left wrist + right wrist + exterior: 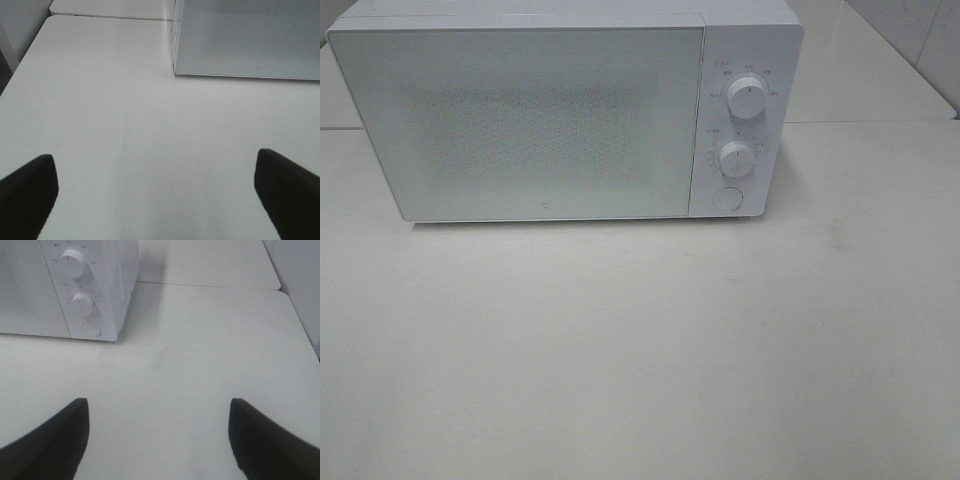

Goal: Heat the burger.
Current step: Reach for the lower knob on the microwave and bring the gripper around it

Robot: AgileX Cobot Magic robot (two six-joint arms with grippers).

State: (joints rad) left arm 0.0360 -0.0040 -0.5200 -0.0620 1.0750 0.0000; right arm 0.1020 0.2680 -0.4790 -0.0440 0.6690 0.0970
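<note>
No burger shows in any view. A white microwave stands at the back of the white table with its door shut. Neither arm appears in the high view. In the left wrist view my left gripper is open above bare table, with the microwave's lower left corner ahead of it. In the right wrist view my right gripper is open too, nothing between its fingers, and the microwave's control panel lies ahead of it.
The panel carries two round knobs and a round button. The white table stretches in front of the microwave. A seam to a second table runs behind, and the table's left edge drops off.
</note>
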